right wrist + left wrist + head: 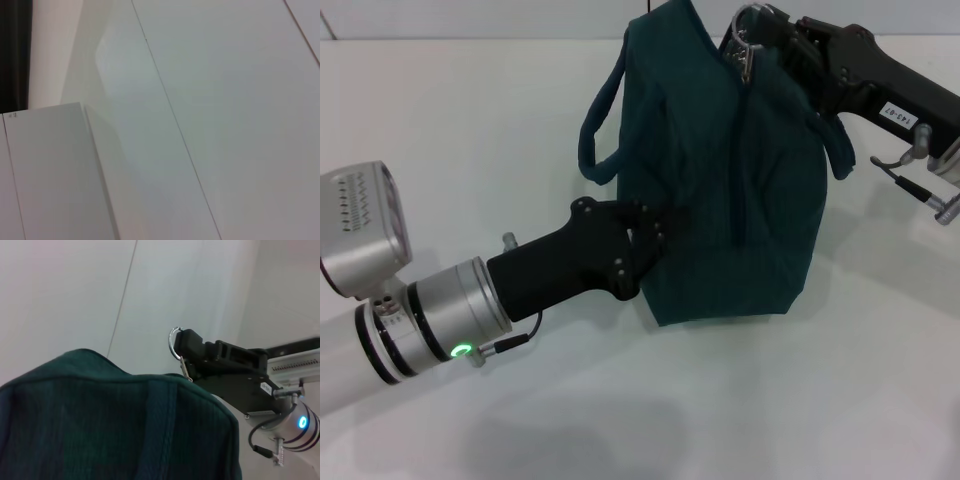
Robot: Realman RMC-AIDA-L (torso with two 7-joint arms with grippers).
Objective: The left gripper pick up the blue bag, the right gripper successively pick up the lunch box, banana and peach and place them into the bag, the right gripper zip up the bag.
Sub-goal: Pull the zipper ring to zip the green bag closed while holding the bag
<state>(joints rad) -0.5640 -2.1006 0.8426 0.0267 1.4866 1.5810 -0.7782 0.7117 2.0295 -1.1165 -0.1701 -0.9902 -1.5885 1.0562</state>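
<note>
The blue bag (730,170) is standing upright on the white surface (470,120), sitting between the two tools. The left tool (655,235) is reaching in low from the bag's left side and is pinching the fabric of that side wall, its fingers pressed together on a fold of cloth. One loop handle (600,130) is hanging just above this tool, drooping off the bag's left shoulder.

The right tool (752,45) is sitting at the bag's top ridge, closed on the metal ring-pull (745,35) of the zipper; the ring is sticking out beyond its fingertips. In the left wrist view the same ring (174,342) is showing at the tip of the right tool (187,357), directly above the bag's top edge (125,385). The second handle (840,150) is drooping just below the right tool's body.

The right wrist view is showing pale panels and a dark strip at the upper left.
</note>
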